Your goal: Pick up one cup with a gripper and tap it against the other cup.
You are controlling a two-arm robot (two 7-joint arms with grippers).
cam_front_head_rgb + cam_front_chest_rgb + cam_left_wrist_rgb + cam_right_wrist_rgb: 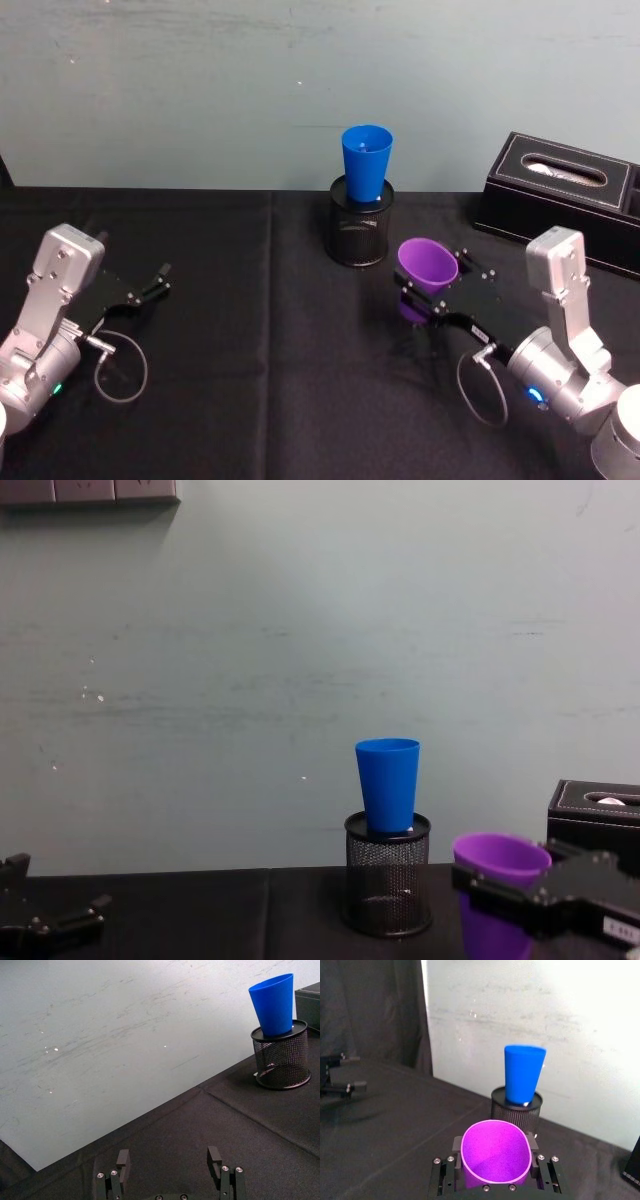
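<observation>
Nearest, by the table's (250,350) near right corner, the right arm comes in low, its silver wrist bent over the black cloth and a grey cable looping beneath it. Its forearm slants inward toward the middle of the table. The right gripper (433,280) has its two black fingers pressed against opposite sides of the purple cup (428,265), pinching it just below the rim. The cup's mouth faces up, tipped a little toward the right edge. Whether its base touches the cloth cannot be told.

On the near left side the left arm rests low, wrist folded, forearm pointing toward the far edge. The left gripper (155,282) holds nothing, and its fingers stand spread apart over bare cloth, well apart from both cups.

Farther back, about midway along the far edge, a black mesh pen holder (361,232) stands upside down. The blue cup (366,160) sits on its upturned base, open end up, rising well above it. The purple cup is near it on the right, not touching.

At the far right corner lies a dark tissue box (560,195).
</observation>
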